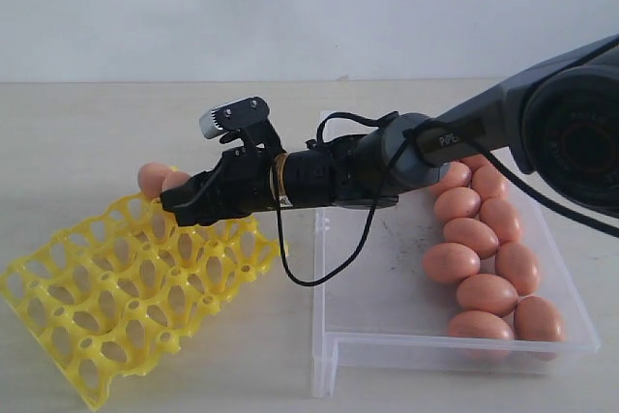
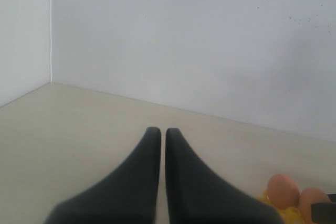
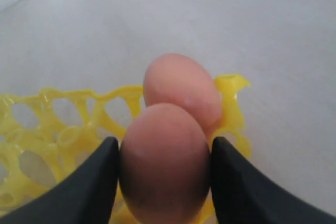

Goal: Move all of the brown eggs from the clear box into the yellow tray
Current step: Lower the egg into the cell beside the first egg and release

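My right gripper (image 1: 179,196) reaches across to the far corner of the yellow tray (image 1: 116,307) and is shut on a brown egg (image 3: 164,163), with one finger on each side of it. Just beyond the held egg, a second brown egg (image 3: 178,85) sits in the tray's corner cup (image 3: 231,93). Several more brown eggs (image 1: 471,235) lie in rows along the right side of the clear box (image 1: 334,360). In the left wrist view my left gripper (image 2: 161,132) is shut and empty above bare table, with two eggs (image 2: 283,190) at the frame's edge. It is out of the exterior view.
The right arm and its looping black cable (image 1: 319,278) hang over the left edge of the clear box. The box floor (image 1: 387,268) is bare and smudged on its left half. A white wall (image 1: 290,7) closes off the table at the back.
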Tool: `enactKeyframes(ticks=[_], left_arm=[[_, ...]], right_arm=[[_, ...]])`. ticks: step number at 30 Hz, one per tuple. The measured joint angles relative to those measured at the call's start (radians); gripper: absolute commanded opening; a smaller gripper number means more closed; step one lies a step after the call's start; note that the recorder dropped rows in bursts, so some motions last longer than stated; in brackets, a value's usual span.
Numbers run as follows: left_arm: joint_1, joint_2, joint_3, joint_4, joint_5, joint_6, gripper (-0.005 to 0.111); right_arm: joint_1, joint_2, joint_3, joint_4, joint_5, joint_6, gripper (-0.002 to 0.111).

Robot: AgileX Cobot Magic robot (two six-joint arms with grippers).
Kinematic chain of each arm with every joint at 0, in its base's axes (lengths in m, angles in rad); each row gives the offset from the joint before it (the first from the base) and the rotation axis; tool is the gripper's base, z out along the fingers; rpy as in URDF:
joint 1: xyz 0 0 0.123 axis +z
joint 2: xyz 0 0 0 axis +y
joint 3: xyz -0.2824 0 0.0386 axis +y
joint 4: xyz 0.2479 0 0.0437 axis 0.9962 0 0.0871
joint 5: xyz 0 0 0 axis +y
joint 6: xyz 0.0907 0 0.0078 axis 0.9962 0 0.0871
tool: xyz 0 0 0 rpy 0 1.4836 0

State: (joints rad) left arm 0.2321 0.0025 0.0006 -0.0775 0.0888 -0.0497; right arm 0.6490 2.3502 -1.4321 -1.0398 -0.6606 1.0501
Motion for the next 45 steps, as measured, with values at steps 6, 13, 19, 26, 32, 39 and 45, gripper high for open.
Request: enactKeyframes(ticks=[6, 13, 19, 26, 32, 39, 45], left_arm=[[0.000, 0.000, 0.000, 0.000, 0.000, 0.000, 0.004], [0.000, 0.000, 0.000, 0.000, 0.000, 0.000, 0.004], [0.000, 0.000, 0.000, 0.000, 0.000, 0.000, 0.004], [0.000, 0.000, 0.000, 0.000, 0.000, 0.000, 0.004], [0.000, 0.000, 0.000, 0.000, 0.000, 0.000, 0.004], [0.000, 0.000, 0.000, 0.000, 0.000, 0.000, 0.004], [0.000, 0.000, 0.000, 0.000, 0.000, 0.000, 0.004]], right_arm=[[0.000, 0.001, -0.002, 0.000, -0.004, 0.005, 0.037], [0.000, 0.002, -0.002, -0.006, -0.008, 0.007, 0.052], [0.000, 0.002, -0.002, -0.009, -0.006, 0.009, 0.053], [0.000, -0.034, -0.002, -0.033, 0.055, 0.009, 0.053], [0.000, -0.097, -0.002, -0.072, 0.064, 0.056, 0.052], [0.000, -0.116, 0.000, -0.349, 0.048, 0.273, 0.045], [0.000, -0.258, 0.008, -0.669, 0.091, 0.379, 0.013]])
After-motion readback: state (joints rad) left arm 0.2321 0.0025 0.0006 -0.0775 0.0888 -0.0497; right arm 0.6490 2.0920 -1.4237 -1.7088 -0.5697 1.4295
